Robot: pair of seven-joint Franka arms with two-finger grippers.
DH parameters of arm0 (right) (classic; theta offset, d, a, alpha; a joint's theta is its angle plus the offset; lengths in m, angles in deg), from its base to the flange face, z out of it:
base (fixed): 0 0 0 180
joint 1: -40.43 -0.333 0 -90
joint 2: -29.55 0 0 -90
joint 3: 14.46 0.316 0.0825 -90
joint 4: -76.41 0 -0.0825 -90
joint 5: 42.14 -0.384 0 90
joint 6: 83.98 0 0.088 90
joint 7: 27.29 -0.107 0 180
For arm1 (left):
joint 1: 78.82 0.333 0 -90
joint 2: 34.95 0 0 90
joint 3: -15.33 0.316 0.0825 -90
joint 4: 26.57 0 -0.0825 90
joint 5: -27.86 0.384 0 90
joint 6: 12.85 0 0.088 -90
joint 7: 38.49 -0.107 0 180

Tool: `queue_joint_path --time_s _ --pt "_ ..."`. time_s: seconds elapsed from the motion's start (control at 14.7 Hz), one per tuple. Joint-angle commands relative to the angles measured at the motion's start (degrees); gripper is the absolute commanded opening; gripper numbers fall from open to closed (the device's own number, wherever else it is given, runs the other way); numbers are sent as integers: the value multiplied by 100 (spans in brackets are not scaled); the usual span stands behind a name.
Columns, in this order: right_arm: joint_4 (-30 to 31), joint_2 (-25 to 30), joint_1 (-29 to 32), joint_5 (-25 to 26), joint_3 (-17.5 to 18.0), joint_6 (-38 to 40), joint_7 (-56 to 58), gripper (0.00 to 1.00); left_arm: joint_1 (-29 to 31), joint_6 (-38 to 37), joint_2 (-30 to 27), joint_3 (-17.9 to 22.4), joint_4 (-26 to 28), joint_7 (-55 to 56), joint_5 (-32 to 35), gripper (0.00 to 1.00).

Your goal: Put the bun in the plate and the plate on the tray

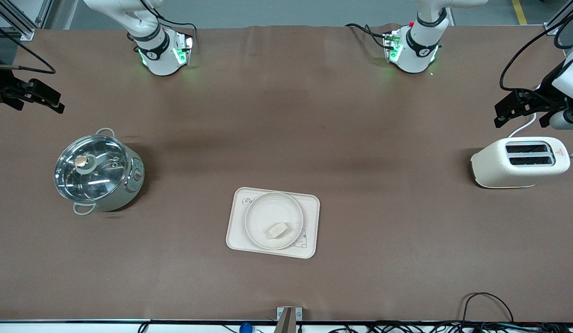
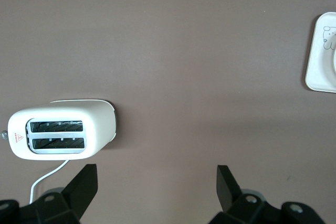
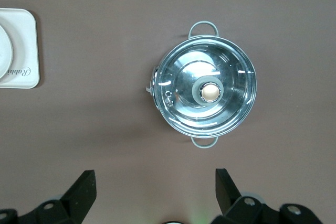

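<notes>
Front view shows the bun point(image 1: 279, 230) lying in the plate point(image 1: 258, 217), which sits on the tray point(image 1: 309, 208) near the front camera. The bun's long axis runs slantwise across the plate. It looks light and soft, best pinched gently across its short sides. The left gripper point(image 2: 157, 182) hangs released over the tabletop point(image 1: 286, 115) near the toaster point(image 1: 520, 162); the right gripper point(image 3: 155, 182) hangs released near the pot point(image 1: 97, 171).
</notes>
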Motion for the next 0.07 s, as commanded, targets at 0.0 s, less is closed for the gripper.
queue_joint_path --time_s 0.0 --pt "-1 70 -8 -53 14 -56 180 100 21 -139 54 -2 -197 -39 91 100"
